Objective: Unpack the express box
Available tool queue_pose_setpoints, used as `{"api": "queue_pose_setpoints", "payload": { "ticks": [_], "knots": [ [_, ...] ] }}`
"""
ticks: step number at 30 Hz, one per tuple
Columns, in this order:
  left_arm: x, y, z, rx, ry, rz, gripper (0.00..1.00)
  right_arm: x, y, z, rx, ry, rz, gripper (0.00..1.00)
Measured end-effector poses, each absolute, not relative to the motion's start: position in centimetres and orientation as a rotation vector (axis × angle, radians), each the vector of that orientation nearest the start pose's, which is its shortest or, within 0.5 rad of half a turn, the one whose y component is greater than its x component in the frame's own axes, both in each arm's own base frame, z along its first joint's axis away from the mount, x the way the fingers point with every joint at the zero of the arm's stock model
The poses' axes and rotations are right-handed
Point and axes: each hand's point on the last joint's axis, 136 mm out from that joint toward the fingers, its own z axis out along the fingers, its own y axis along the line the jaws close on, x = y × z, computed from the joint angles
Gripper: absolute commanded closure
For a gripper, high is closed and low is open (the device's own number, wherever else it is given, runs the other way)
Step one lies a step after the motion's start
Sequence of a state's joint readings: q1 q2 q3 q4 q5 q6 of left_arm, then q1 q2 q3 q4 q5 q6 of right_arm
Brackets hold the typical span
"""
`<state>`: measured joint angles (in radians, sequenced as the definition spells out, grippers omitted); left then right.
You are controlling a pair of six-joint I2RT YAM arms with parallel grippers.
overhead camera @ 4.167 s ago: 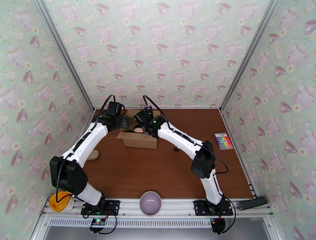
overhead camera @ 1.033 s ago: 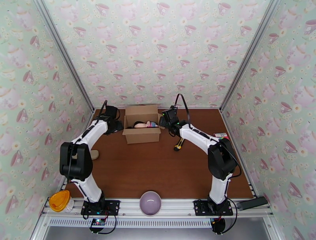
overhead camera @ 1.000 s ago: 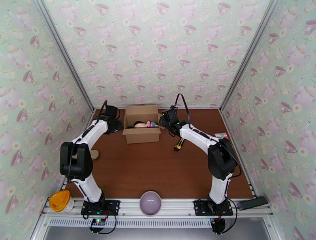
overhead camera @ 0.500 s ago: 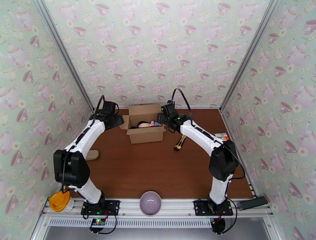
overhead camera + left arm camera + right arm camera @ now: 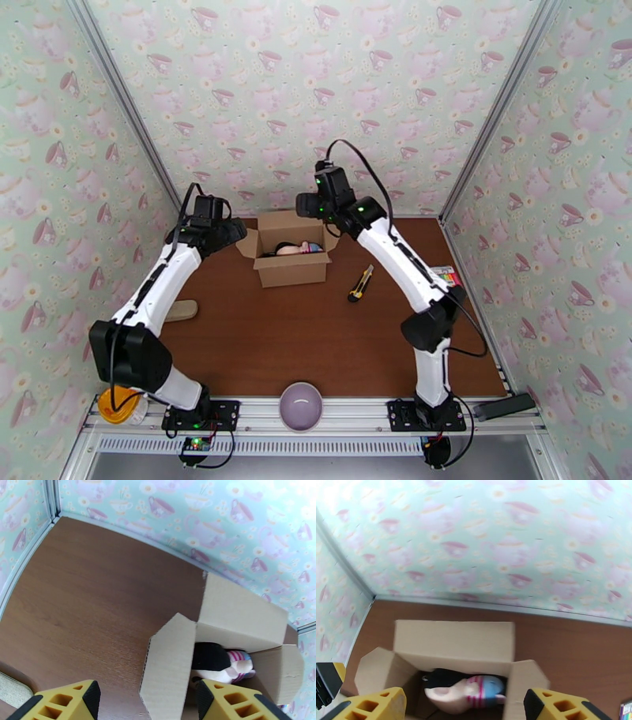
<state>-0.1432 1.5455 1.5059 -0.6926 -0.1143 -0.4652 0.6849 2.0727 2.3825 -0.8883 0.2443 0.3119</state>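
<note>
My left fingers and right fingers are both spread wide, holding nothing, with the express box sitting flaps-open just below and between them — I'd drop the right pair straight onto the soft toy inside and pinch its middle, steering clear of the flaps.

Brown rectangular cardboard express box sits twd back of brown wooden table, w/ pink striped plush toy inside. My left gripper hangs just left of it, right gripper above its back edge. Yellow-black utility knife lies right of box.
</note>
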Motion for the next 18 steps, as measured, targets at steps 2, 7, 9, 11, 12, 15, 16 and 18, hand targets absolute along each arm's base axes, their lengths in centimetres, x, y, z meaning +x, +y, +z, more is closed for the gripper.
{"api": "queue_pose_setpoints", "payload": {
  "ticks": [2,7,9,11,12,15,16,18],
  "knots": [
    [43.7,-4.4,27.2,-0.424,2.247,-0.191,0.29,46.1,33.5,32.6,-0.297,2.182,0.313,0.14],
    [42.9,-4.4,29.1,-0.422,2.208,-0.221,0.29,45.4,34.8,25.9,-0.377,2.354,0.268,0.14],
    [42.7,-4.5,29.5,-0.418,2.199,-0.231,0.29,45.3,35.1,23.7,-0.39,2.407,0.256,0.15],
    [42.6,-4.5,29.7,-0.416,2.195,-0.235,0.29,45.3,35.2,22.0,-0.394,2.446,0.244,0.14],
    [42.5,-4.6,29.7,-0.414,2.194,-0.239,0.29,45.3,35.3,21.3,-0.395,2.462,0.237,0.14],
    [42.5,-4.7,29.7,-0.41,2.197,-0.247,0.29,45.3,35.4,19.5,-0.395,2.5,0.227,0.14],
    [42.5,-4.7,29.6,-0.41,2.2,-0.247,0.29,45.3,35.5,19.1,-0.396,2.51,0.226,0.14],
    [42.4,-4.8,29.2,-0.408,2.211,-0.251,0.29,45.4,35.5,18.0,-0.393,2.531,0.219,0.14]
  ]
}}
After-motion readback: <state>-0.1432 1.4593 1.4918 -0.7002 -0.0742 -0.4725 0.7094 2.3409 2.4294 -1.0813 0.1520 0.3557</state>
